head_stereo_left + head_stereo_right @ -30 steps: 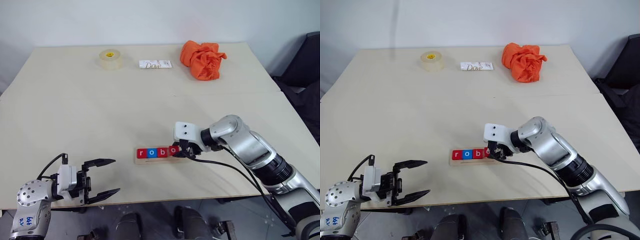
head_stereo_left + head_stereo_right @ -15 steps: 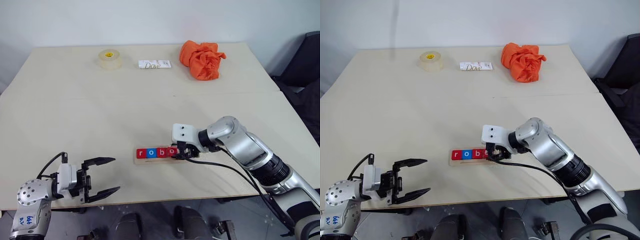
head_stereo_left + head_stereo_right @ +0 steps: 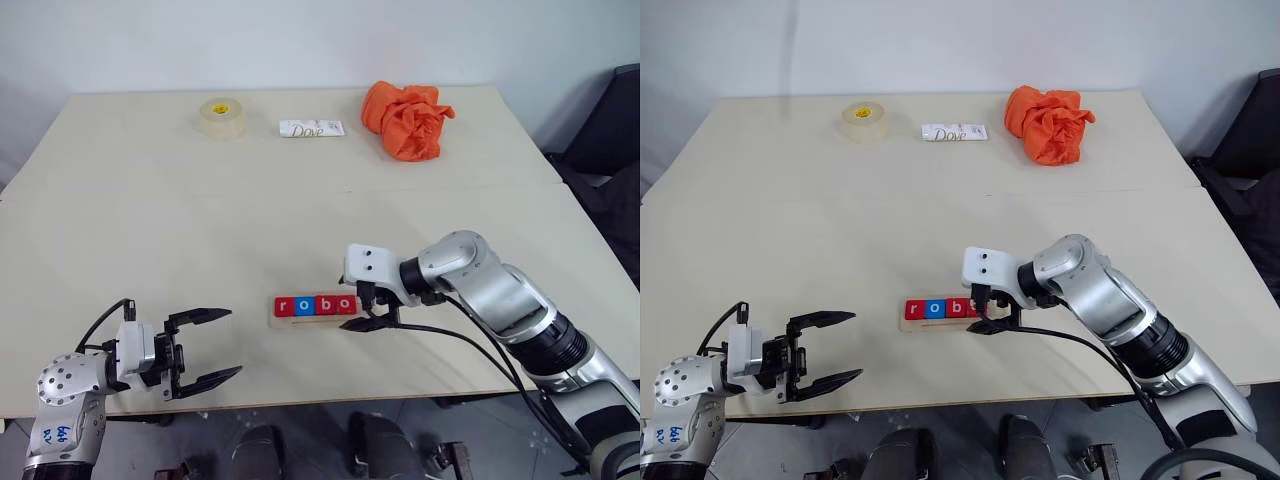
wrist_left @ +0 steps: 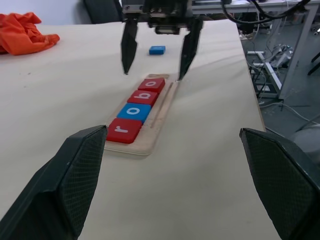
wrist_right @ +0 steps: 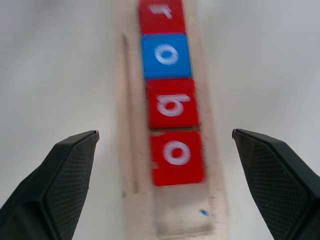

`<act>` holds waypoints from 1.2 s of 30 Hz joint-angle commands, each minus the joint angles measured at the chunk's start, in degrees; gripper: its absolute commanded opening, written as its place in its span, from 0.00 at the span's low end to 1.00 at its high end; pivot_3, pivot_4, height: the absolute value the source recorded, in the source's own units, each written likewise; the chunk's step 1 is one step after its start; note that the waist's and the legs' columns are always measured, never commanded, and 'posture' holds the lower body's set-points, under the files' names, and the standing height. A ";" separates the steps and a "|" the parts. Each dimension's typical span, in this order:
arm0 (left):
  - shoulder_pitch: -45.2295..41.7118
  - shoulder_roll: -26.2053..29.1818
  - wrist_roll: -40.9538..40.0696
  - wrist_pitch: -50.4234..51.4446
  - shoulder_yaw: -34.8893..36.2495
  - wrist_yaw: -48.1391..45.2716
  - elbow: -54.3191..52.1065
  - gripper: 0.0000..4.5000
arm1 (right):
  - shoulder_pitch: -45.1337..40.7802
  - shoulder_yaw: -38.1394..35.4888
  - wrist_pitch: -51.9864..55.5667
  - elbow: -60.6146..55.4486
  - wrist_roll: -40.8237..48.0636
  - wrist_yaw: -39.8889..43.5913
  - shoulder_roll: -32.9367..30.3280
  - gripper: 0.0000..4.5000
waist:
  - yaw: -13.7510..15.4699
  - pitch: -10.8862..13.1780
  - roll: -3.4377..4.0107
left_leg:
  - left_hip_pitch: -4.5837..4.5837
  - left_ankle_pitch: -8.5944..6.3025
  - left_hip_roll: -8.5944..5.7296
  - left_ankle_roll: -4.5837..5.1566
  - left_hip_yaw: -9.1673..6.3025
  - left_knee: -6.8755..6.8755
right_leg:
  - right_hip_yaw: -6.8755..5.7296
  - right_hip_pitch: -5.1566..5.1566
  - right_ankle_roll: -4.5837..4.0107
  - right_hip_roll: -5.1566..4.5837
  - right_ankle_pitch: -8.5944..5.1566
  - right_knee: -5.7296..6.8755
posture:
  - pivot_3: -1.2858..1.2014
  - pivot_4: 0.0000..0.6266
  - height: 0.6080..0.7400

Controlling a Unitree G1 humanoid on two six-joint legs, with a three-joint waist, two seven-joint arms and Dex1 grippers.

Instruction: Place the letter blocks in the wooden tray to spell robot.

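Observation:
The wooden tray (image 3: 308,321) lies near the table's front edge. It holds a row of letter blocks reading r, o, b, o: red r (image 4: 124,130), blue o (image 4: 134,111), red b (image 4: 143,96), red o (image 4: 151,84). The tray's end slot (image 5: 184,216) past the last o is bare. My right gripper (image 3: 362,308) hangs open just over that end, touching no tile. A loose blue block (image 4: 157,49) lies on the table beyond it, its letter unreadable. My left gripper (image 3: 207,348) stands open and empty, left of the tray.
At the table's far side sit a tape roll (image 3: 221,117), a white Dove packet (image 3: 311,128) and a crumpled orange cloth (image 3: 405,118). A dark chair (image 3: 612,140) stands past the table's right edge. A black cable trails under my right arm.
My right gripper has opened and let go of the last red o, which now lies in the tray. The left gripper has moved slightly.

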 commanded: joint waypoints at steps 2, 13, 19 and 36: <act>-1.32 -0.28 -0.20 -0.98 -0.49 -0.14 0.60 1.00 | 1.48 -2.72 -1.14 -4.37 3.38 1.65 -2.15 0.64 | 0.00 0.00 0.00 | 0.00 0.00 0.00 0.00 -0.01 0.00 | 0.00 0.00 0.00 0.00 0.00 0.00 | 0.52 0.24 1.00; -1.23 -0.26 -0.34 -1.33 -0.90 0.12 0.49 1.00 | 1.93 1.81 -4.29 0.93 0.83 0.51 -2.05 0.01 | -0.05 0.00 0.00 | 0.02 0.00 0.01 0.00 0.00 0.01 | 0.01 0.00 -0.01 0.01 0.00 0.02 | 0.52 0.24 1.00; 0.05 -0.11 -0.48 -1.49 -0.47 0.58 -0.42 1.00 | 0.92 2.99 -7.64 5.35 -1.10 -0.07 -1.02 0.01 | -0.08 0.00 0.00 | 0.02 0.00 0.02 0.00 0.01 0.00 | 0.00 -0.01 -0.01 0.02 0.00 0.02 | 0.52 0.24 1.00; -2.55 -0.61 -0.01 -1.40 -2.36 0.87 1.12 1.00 | 8.10 -10.22 -2.09 -6.78 9.82 2.47 -5.19 0.09 | 0.31 0.00 0.00 | 0.01 0.00 0.00 0.00 -0.05 0.01 | -0.02 0.06 -0.01 0.00 0.00 -0.01 | 0.52 0.24 1.00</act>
